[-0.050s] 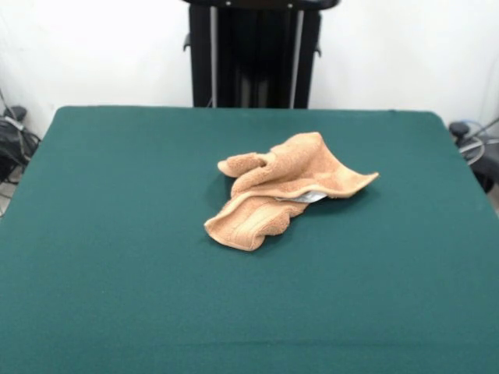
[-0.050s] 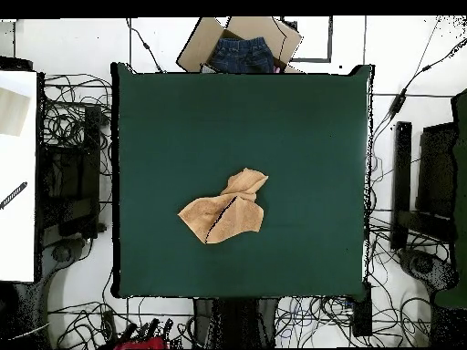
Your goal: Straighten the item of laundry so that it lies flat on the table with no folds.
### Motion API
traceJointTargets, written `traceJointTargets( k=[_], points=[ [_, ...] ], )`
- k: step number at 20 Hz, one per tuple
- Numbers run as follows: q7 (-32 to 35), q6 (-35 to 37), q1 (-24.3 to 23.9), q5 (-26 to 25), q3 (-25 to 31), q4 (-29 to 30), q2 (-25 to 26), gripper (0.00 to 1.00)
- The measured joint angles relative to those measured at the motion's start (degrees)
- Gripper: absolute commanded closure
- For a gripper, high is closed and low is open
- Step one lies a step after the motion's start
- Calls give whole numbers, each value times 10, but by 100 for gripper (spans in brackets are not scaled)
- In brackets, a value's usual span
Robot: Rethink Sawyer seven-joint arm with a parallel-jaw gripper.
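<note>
A: Item: tan towel (image 1: 281, 191), crumpled, near centre of green table (image 1: 117, 257). Folded over itself; white tag showing under a flap.

B: Long axis?

A: Overhead: diagonal, lower-left to upper-right.

B: Tool?

A: Gripper not in either view; jaw state n/a. Approach must come from pedestal side.

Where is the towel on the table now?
The crumpled towel lies alone near the middle of the green table, slightly toward the robot's side in the overhead view.
</note>
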Motion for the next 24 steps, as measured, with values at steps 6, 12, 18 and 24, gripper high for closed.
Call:
traceJointTargets(
  k=[6, 12, 18, 24],
  points=[
    [-1, 39, 54, -4, -59, -49, -6, 0],
    [-1, 40, 93, -6, -99, -79, -16, 0],
    [-1, 40, 141, -6, -143, -111, -28, 0],
    [-1, 40, 174, -8, -175, -135, -32, 0]
  ],
)
